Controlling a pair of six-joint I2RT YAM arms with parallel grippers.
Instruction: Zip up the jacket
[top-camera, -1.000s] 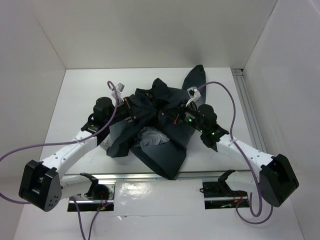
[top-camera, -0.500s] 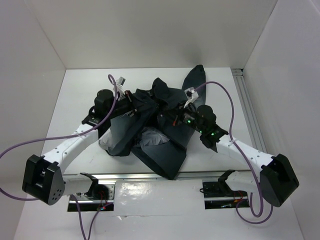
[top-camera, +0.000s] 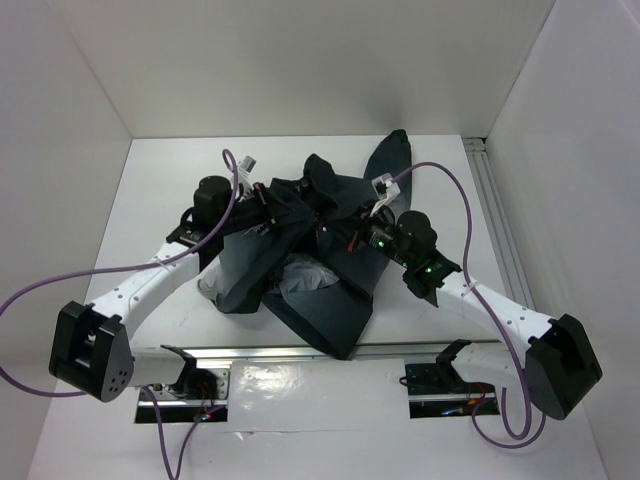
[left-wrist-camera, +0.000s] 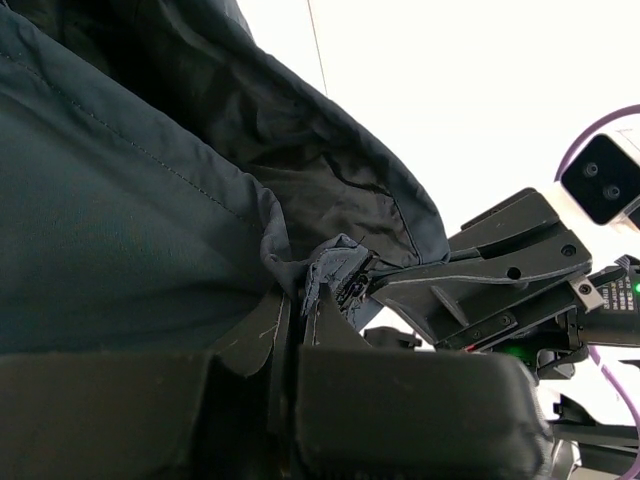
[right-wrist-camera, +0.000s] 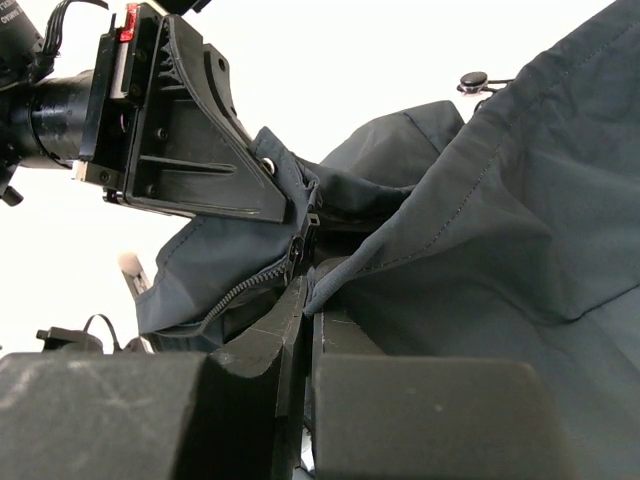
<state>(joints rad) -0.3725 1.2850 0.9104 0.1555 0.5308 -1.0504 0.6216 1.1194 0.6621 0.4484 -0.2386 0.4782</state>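
Note:
The dark charcoal jacket (top-camera: 320, 260) lies bunched in the middle of the table, with a patch of light grey lining (top-camera: 300, 275) showing. My left gripper (top-camera: 268, 200) is shut on a front edge of the jacket (left-wrist-camera: 150, 200) near its zipper end (left-wrist-camera: 350, 290). My right gripper (top-camera: 335, 225) faces it, shut on the other fabric edge (right-wrist-camera: 480, 200), with the zipper teeth and slider (right-wrist-camera: 300, 245) just beyond its fingertips. The two grippers almost touch above the table.
White walls close in the table on three sides. A metal rail (top-camera: 495, 215) runs along the right side. Purple cables (top-camera: 455, 200) loop over both arms. A sleeve (top-camera: 390, 155) sticks out toward the back.
The left arm has shifted slightly right and back, pulling its fabric edge closer to the right gripper. The right arm has barely moved.

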